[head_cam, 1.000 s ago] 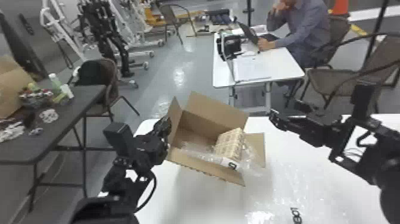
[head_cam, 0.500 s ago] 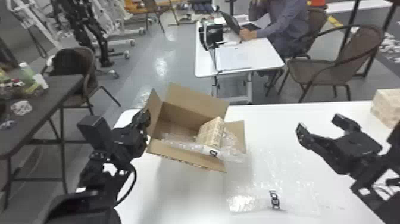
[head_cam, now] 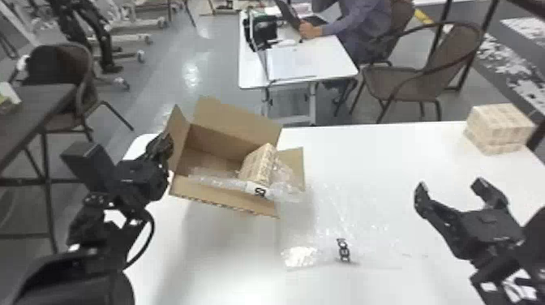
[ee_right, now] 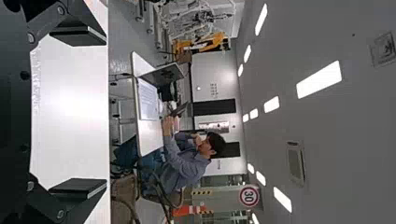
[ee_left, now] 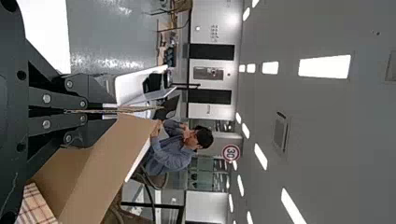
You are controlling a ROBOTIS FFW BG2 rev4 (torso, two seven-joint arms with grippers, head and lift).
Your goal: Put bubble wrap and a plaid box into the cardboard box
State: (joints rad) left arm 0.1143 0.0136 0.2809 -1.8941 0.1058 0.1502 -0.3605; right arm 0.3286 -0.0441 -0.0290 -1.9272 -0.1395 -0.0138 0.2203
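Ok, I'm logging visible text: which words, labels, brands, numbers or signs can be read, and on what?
"30": round, red-rimmed sign in the background.
Black print on the bubble wrap on the table: too blurred.
Black print on the wrap at the cardboard box: too blurred.
Far paper and wall lettering: too small.

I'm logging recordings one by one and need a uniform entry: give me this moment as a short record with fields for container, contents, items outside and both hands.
Container: cardboard box, open on the white table
Contents: plaid box, with bubble wrap beside it at the mouth
Outside: wrap sheet, flat in front; second box, far right corner
Left hand: shut on the left flap
Right hand: open, empty, over the table's right side
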